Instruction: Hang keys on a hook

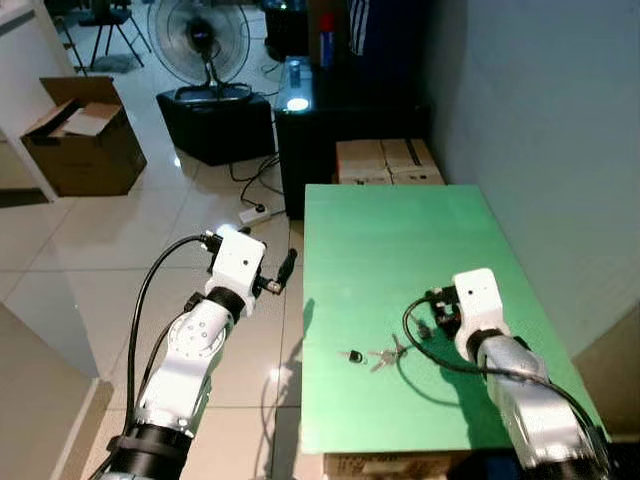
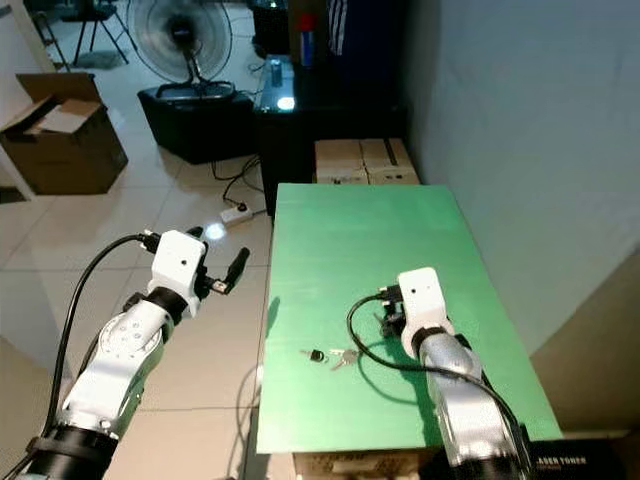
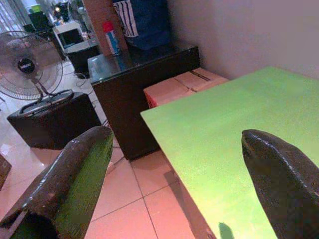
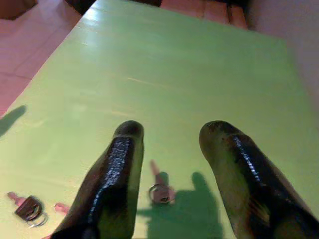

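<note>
Keys [image 1: 378, 355] lying flat on green bench [image 1: 380, 240], lower centre of left eye frame. My right gripper [image 4: 167, 137] hovers over bench just right of keys, fingers [image 4: 119, 164] apart, holding nothing. My left gripper [image 3: 174, 174] raised off bench's left edge over floor [image 1: 100, 260], fingers wide, empty.

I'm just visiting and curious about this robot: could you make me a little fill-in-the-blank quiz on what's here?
1. The keys lie on a table coloured ____.
2. The right hand hovers above the keys with its fingers ____.
3. The left hand is over the ____, beside the table.
4. On the floor stands a round electric ____.

Missing: green; open; floor; fan
</note>
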You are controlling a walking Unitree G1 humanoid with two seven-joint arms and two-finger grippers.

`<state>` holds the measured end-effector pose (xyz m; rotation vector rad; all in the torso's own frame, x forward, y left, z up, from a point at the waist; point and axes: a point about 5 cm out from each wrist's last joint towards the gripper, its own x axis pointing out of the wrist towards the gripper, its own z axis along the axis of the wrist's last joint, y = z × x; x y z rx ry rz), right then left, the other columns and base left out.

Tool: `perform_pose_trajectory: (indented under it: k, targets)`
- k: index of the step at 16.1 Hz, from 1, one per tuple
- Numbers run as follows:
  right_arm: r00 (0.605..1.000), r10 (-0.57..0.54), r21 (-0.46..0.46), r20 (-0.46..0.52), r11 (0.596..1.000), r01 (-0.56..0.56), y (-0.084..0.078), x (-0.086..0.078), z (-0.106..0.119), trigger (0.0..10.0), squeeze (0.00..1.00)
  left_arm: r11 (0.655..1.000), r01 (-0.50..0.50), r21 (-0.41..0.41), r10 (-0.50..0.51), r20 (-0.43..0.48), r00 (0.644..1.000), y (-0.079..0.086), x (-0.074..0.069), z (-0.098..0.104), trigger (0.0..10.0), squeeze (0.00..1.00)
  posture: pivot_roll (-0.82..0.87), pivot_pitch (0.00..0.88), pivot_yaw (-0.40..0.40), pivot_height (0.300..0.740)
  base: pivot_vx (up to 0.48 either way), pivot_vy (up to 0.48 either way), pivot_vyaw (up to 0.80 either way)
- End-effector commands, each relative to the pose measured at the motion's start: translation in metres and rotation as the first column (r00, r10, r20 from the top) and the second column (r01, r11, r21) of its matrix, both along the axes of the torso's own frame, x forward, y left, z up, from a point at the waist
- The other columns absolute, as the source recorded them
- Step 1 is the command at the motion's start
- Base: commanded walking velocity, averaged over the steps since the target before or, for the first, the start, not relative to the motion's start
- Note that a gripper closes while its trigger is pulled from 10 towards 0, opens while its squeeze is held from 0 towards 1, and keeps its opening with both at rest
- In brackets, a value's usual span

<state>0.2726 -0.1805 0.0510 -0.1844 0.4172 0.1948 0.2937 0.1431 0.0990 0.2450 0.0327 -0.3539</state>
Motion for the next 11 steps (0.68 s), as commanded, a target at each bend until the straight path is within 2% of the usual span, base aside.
perform_pose_trajectory:
  k: [1,4,5,6,8,9,11]
  targets:
    - [1.0,0.017,-0.014,-0.023,1.0,-0.017,-0.007,0.007,-0.005,10.0,1.0,0.999,0.033,0.022,-0.033,-0.002,0.999,-0.002,0.002,0.003,10.0,0.0,-0.13,0.058,0.056,0.74,0.0,0.0,0.0]
    - [0.998,0.022,-0.021,-0.056,1.0,-0.023,-0.014,0.015,-0.014,10.0,1.0,0.997,0.071,0.037,-0.071,-0.004,0.997,-0.002,-0.003,0.006,10.0,0.0,-0.08,0.118,0.068,0.74,0.0,0.0,0.0]
    - [0.996,-0.029,-0.013,-0.086,1.0,0.029,-0.023,0.02,-0.021,10.0,1.0,0.995,0.088,0.046,-0.088,-0.013,0.996,0.0,-0.009,0.008,10.0,0.0,-0.04,0.165,0.074,0.74,0.0,0.0,0.0]
    - [0.994,-0.05,-0.004,-0.1,0.999,0.05,-0.026,0.024,-0.024,10.0,1.0,0.994,0.096,0.051,-0.095,-0.016,0.995,0.003,-0.013,0.011,10.0,0.0,-0.03,0.18,0.082,0.74,0.0,0.0,0.0]
    - [0.995,-0.022,-0.019,-0.102,1.0,0.02,-0.021,0.029,-0.025,10.0,1.0,0.993,0.099,0.058,-0.098,-0.02,0.995,0.007,-0.017,0.014,10.0,0.0,-0.02,0.203,0.094,0.74,0.0,0.0,0.0]
    - [0.995,-0.013,-0.007,-0.1,1.0,0.012,-0.013,0.033,-0.025,10.0,1.0,0.993,0.102,0.061,-0.101,-0.02,0.995,0.007,-0.02,0.016,10.0,0.0,-0.01,0.217,0.101,0.74,0.0,0.0,0.0]
    - [0.995,-0.017,0.01,-0.096,1.0,0.018,-0.005,0.036,-0.027,10.0,1.0,0.991,0.117,0.059,-0.117,-0.015,0.993,0.001,-0.022,0.021,10.0,0.0,0.0,0.221,0.095,0.74,0.0,0.0,0.0]
